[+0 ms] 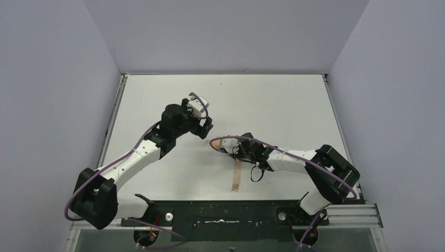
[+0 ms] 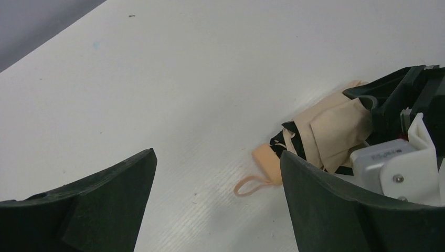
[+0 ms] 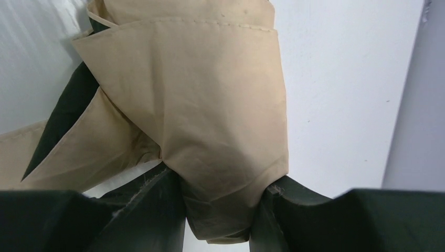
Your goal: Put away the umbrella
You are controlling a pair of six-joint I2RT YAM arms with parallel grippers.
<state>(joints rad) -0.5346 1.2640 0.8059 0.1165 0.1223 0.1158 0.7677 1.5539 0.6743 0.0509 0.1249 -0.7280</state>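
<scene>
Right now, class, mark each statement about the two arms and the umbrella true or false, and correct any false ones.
1. The right gripper is closed on the umbrella fabric. True.
2. The left gripper holds the handle. False: its jaws are open and empty, away from the handle.
3. The umbrella is spread open overhead. False: it lies collapsed on the table.
4. A loop at the handle rests on the table. True.
</scene>
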